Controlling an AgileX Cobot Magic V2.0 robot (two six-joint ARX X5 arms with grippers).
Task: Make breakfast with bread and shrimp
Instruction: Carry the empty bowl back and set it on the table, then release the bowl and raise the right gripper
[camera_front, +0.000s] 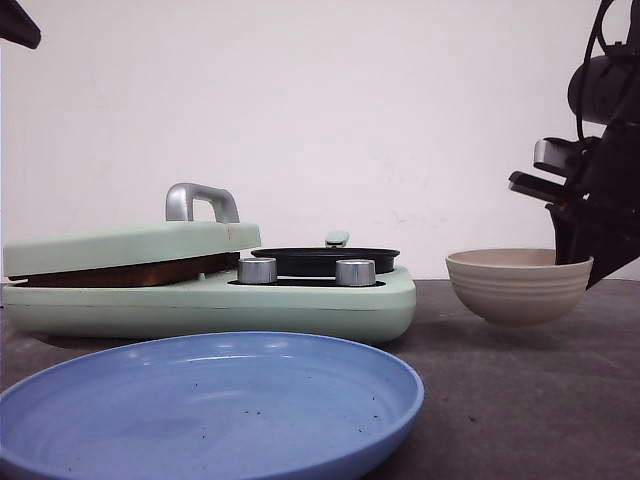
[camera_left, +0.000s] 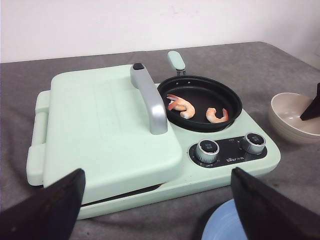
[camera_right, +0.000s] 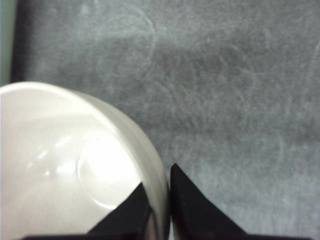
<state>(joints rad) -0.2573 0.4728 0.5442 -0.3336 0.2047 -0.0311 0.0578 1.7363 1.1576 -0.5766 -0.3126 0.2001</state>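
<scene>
The right fingers clamped the bowl rim, the shrimp already in the pan; left fingers stood apart; bread sat under the press lid.

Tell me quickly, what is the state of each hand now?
Left hand: open, holding nothing.
Right hand: closed on the rim of the bowl.
</scene>
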